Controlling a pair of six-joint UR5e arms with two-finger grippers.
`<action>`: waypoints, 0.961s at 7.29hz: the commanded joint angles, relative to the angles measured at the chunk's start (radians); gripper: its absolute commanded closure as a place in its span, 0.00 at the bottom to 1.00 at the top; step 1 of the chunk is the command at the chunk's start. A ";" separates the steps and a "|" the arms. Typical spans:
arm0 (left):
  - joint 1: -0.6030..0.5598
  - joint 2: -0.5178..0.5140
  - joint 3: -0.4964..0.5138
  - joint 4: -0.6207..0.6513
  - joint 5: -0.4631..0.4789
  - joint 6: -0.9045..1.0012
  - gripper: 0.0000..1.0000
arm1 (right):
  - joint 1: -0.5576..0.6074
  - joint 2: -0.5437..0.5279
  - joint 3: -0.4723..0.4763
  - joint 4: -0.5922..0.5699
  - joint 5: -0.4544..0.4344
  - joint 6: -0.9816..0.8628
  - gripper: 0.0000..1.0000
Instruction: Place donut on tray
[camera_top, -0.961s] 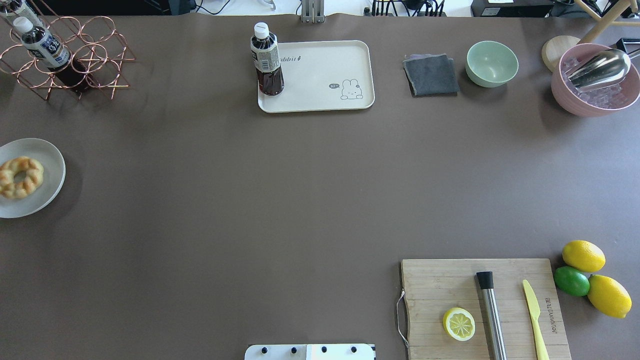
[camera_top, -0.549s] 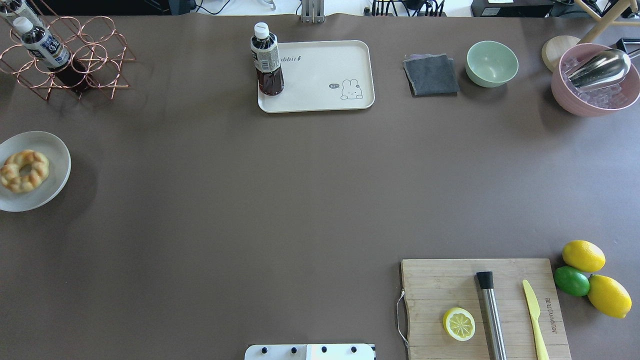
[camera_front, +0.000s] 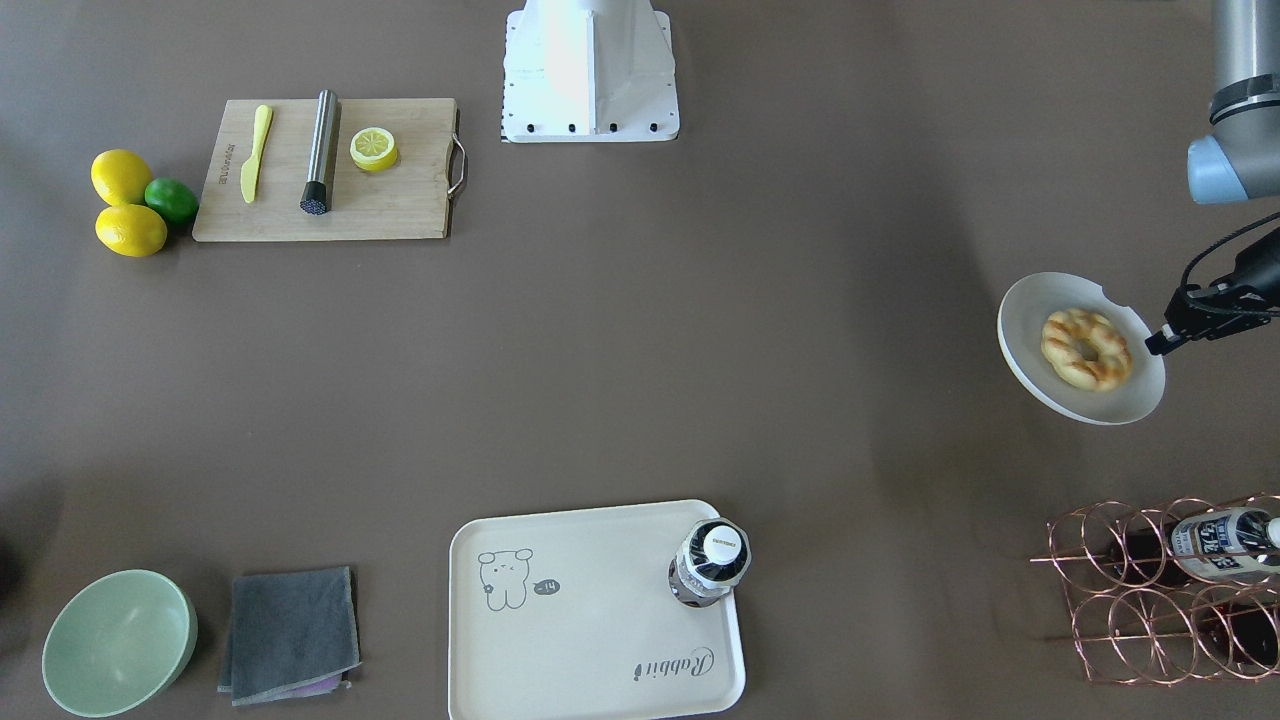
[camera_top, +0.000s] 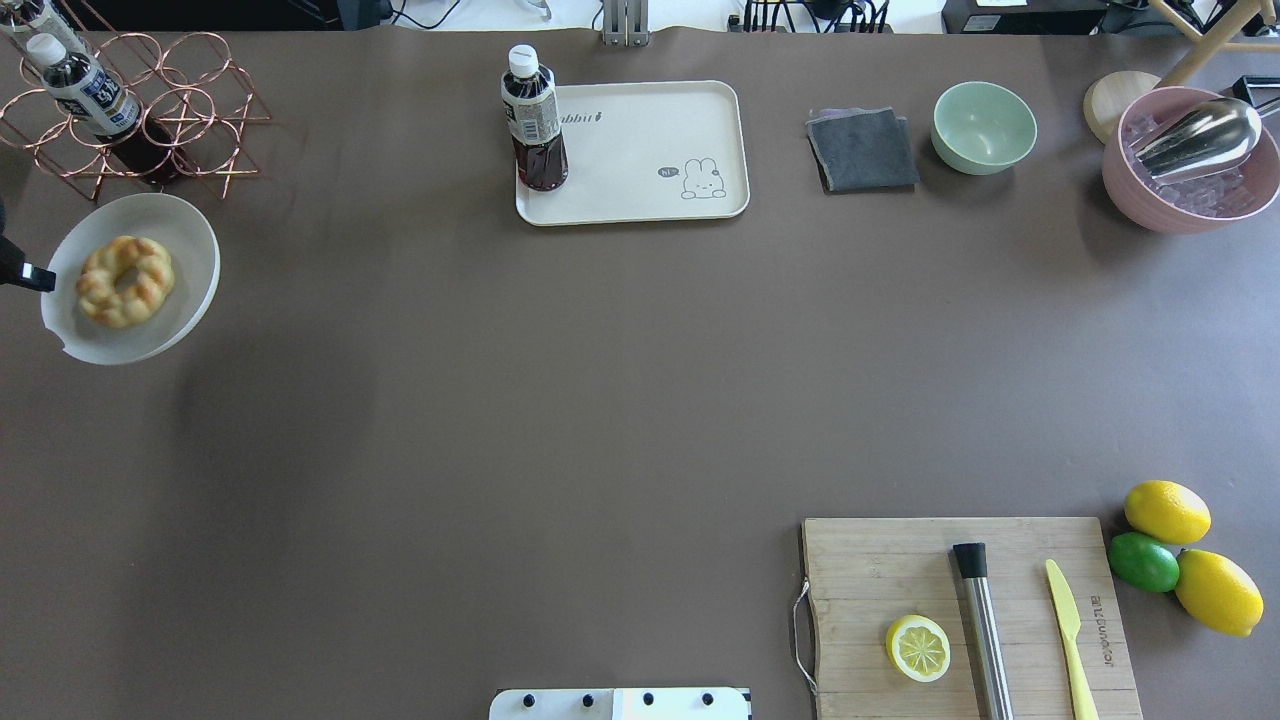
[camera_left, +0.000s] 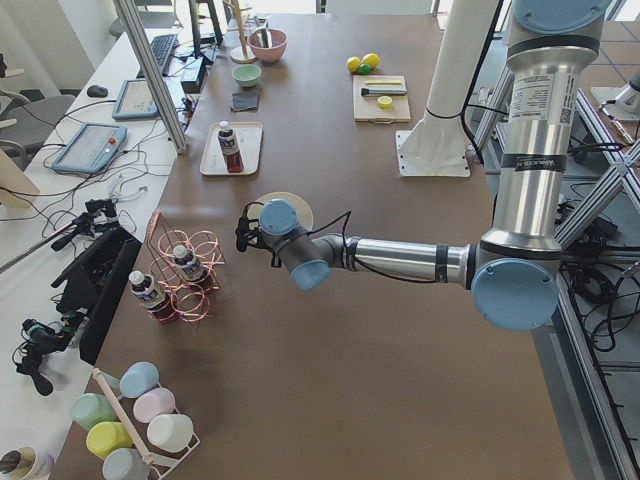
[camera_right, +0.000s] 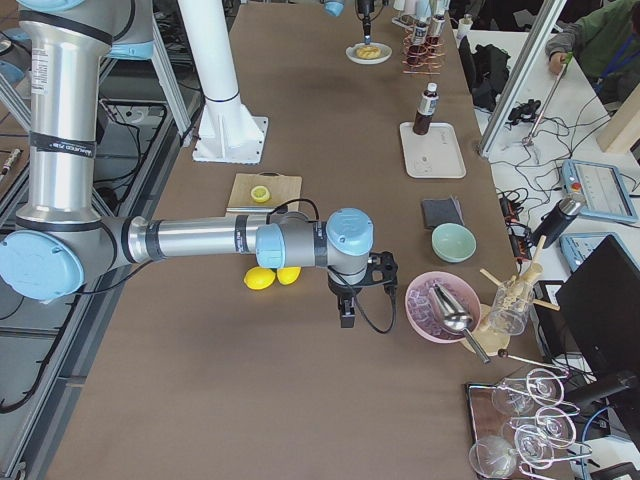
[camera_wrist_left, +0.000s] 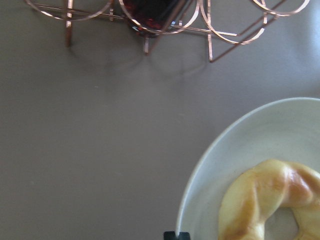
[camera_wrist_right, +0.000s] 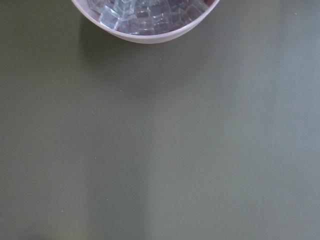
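Observation:
The golden-brown ridged donut (camera_top: 125, 281) lies on a round off-white notched plate (camera_top: 190, 240). My left gripper (camera_top: 40, 282) is shut on the plate's rim and holds it above the table at the far left, near the copper rack. The front-facing view shows the same: the gripper (camera_front: 1160, 342), the plate (camera_front: 1030, 320) and the donut (camera_front: 1087, 348). The cream tray (camera_top: 650, 130) with the rabbit print lies at the far middle, a dark drink bottle (camera_top: 535, 120) upright on its left corner. My right gripper (camera_right: 347, 318) shows only in the exterior right view, empty, but I cannot tell whether it is open or closed.
A copper wire rack (camera_top: 150, 120) with bottles stands just beyond the plate. A grey cloth (camera_top: 862, 150), green bowl (camera_top: 984, 126) and pink ice bowl (camera_top: 1190, 165) line the far right. A cutting board (camera_top: 970, 610) with a lemon half, muddler and knife is near right.
The plate with the donut has moved away from the robot and toward the table's middle, and its shadow has spread. The left gripper's tip now shows at the overhead view's left edge.

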 joint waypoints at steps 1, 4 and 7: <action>0.211 -0.070 -0.112 0.039 0.171 -0.210 1.00 | -0.053 0.027 0.041 0.036 -0.025 0.017 0.00; 0.392 -0.218 -0.348 0.458 0.352 -0.244 1.00 | -0.148 0.044 0.095 0.038 0.029 0.058 0.00; 0.608 -0.489 -0.355 0.767 0.542 -0.408 1.00 | -0.298 0.082 0.130 0.127 -0.047 0.325 0.00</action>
